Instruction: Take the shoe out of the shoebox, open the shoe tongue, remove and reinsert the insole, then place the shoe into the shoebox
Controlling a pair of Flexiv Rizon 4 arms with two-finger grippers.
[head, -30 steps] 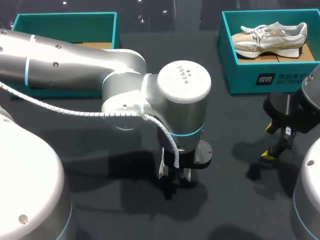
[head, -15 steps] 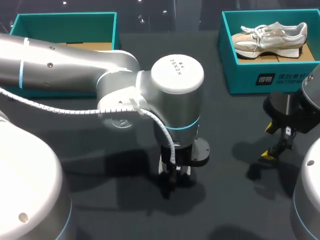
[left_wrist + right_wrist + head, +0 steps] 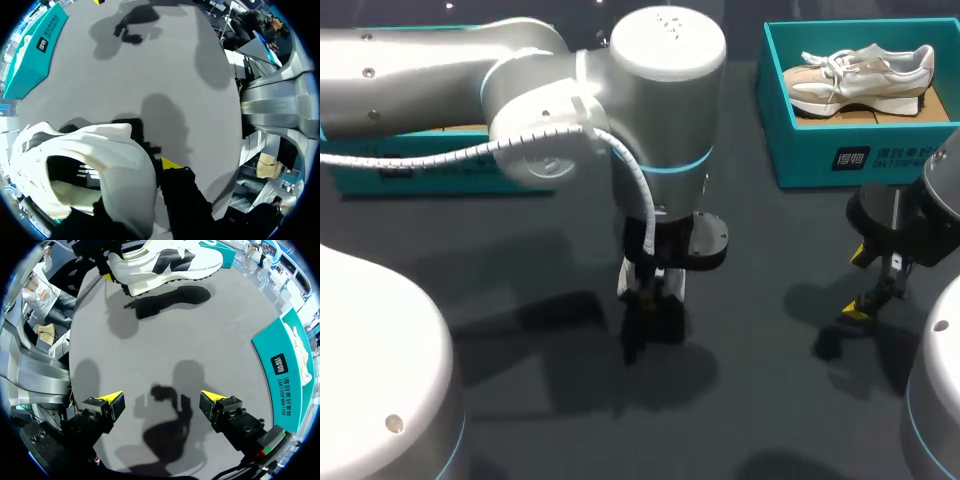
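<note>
- white shoe [image 3: 165,262] hung over the table [image 3: 770,260], pinched at its heel end by left gripper [image 3: 645,315].
- right gripper [image 3: 162,401] stood wide, empty; it probably wasn't needed for putting the shoe back in its box.

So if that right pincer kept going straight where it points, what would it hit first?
Most likely the bare table straight ahead of it; nothing else shows in front of the open right pincer.
</note>
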